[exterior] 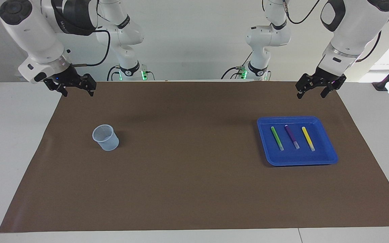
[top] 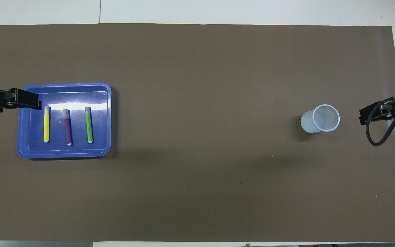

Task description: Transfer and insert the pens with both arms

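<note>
Three pens are seen lying side by side, apart, in a blue tray [exterior: 329,152] toward the left arm's end of the brown mat [exterior: 194,189]: the green pen [exterior: 277,138], the purple pen [exterior: 292,137] and the yellow pen [exterior: 308,138], the purple one between the others. A translucent cup [exterior: 105,137] is stood upright toward the right arm's end, well apart from the tray. The left gripper [exterior: 311,93] is held up over the mat's edge near the tray, the right gripper [exterior: 78,91] over the opposite edge, both spread wide and empty.
</note>
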Available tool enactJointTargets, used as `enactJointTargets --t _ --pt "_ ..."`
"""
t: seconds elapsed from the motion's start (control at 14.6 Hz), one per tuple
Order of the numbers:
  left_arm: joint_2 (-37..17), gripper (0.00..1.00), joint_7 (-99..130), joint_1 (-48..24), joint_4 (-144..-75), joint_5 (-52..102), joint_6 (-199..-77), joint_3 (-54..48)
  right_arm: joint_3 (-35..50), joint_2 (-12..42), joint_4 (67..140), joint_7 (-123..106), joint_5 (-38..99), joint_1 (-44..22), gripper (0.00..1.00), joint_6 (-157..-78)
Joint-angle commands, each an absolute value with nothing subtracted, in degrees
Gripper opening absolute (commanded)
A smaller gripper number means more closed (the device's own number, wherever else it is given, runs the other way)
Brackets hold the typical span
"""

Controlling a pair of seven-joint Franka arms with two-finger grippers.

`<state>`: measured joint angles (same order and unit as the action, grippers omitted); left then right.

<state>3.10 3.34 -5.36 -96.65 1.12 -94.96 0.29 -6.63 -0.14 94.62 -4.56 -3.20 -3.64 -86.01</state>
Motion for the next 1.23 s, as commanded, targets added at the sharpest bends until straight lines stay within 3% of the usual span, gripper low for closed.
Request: enactJointTargets --t 0.0,1.16 --pt "3.60 1.00 3.69 -5.36 -97.65 0.53 -96.41 0.18 -7.21 -0.35 94.75 -3.78 -2.20 -4.48 1.00 -86.92" --pt "3.78 1.00 3.25 -4.66 -97.82 0.53 -95.89 0.26 -5.19 -1.05 95.62 -4.13 2.02 -2.99 1.00 -86.57"
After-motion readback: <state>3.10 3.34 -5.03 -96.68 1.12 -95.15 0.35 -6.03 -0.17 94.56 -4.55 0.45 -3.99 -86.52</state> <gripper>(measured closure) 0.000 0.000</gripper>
